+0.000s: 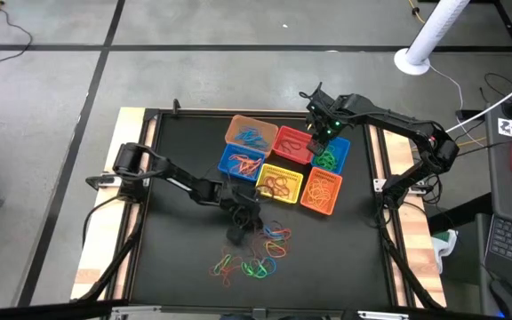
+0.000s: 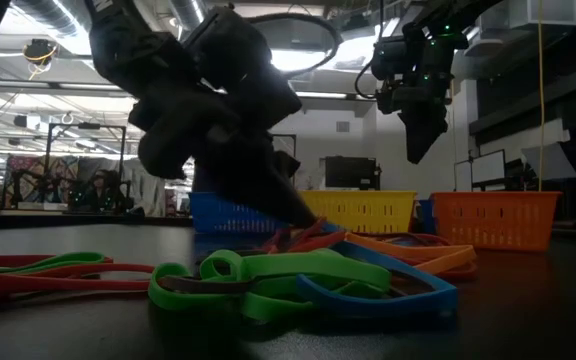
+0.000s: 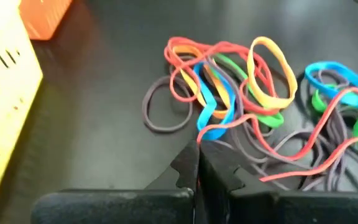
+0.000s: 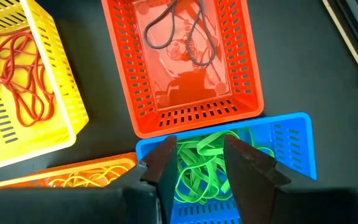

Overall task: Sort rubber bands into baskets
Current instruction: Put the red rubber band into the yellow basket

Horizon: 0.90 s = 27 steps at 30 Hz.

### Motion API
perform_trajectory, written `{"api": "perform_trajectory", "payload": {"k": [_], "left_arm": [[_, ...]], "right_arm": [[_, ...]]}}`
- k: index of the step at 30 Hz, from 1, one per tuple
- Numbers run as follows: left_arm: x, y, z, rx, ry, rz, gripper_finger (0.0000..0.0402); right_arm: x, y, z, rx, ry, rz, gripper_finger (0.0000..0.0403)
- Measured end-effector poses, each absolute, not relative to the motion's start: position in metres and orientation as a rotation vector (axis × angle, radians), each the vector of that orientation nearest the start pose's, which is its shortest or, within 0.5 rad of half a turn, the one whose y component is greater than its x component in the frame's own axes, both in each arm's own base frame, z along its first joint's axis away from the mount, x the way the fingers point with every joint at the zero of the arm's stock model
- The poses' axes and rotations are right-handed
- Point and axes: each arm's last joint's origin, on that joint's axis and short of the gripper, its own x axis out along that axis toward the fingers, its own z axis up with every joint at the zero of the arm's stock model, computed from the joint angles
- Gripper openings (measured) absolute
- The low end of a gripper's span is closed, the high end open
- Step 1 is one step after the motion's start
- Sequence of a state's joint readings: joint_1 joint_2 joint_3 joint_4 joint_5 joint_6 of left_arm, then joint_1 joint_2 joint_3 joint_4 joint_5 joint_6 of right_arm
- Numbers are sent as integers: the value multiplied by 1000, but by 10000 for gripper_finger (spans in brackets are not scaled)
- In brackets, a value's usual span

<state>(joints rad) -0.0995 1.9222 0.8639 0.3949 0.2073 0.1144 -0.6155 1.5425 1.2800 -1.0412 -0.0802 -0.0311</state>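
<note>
Loose rubber bands (image 1: 256, 253) in red, orange, yellow, green, blue and a dark colour lie in a tangle (image 3: 253, 93) on the black table, nearer its front edge than the baskets. My left gripper (image 1: 243, 220) is low at the far edge of this pile, slanting down, shut on a red rubber band (image 3: 219, 106). Six baskets (image 1: 279, 184) stand grouped at mid-table. My right gripper (image 4: 201, 165) hangs open, with nothing between its fingers, above the blue basket (image 4: 291, 149) that holds green bands (image 4: 207, 155). My left gripper pinches the red band's near end (image 3: 205, 133) at the very tips of its two shut fingers (image 3: 213, 177). It comes slanting down from the table's left. The rest of the band lies slack on the table, tangled among the other bands.
The tan-orange basket (image 1: 250, 133) holds blue bands, the yellow basket (image 4: 17, 93) red ones, the red basket (image 4: 185, 62) dark ones. The orange basket (image 1: 321, 189) and the second blue basket (image 1: 241, 163) hold bands too. Bare black table lies left of the pile.
</note>
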Motion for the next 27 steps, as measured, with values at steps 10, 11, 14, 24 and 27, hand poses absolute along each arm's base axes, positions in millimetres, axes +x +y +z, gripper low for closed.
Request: {"api": "perform_trajectory", "payload": {"k": [10, 11, 14, 24, 27], "left_arm": [[358, -33, 111, 69, 635, -315, 4], [358, -32, 111, 68, 632, -312, 5], [358, -27, 114, 76, 624, -301, 5], [355, -11, 109, 62, 698, -226, 1], [359, -11, 117, 68, 619, -223, 1]], "right_arm": [[238, -166, 269, 423, 1244, -437, 131], [238, -166, 269, 423, 1244, -437, 131], [238, -166, 269, 423, 1244, -437, 131], [238, -166, 269, 423, 1244, -437, 131], [239, -165, 269, 438, 1237, -416, 131]]}}
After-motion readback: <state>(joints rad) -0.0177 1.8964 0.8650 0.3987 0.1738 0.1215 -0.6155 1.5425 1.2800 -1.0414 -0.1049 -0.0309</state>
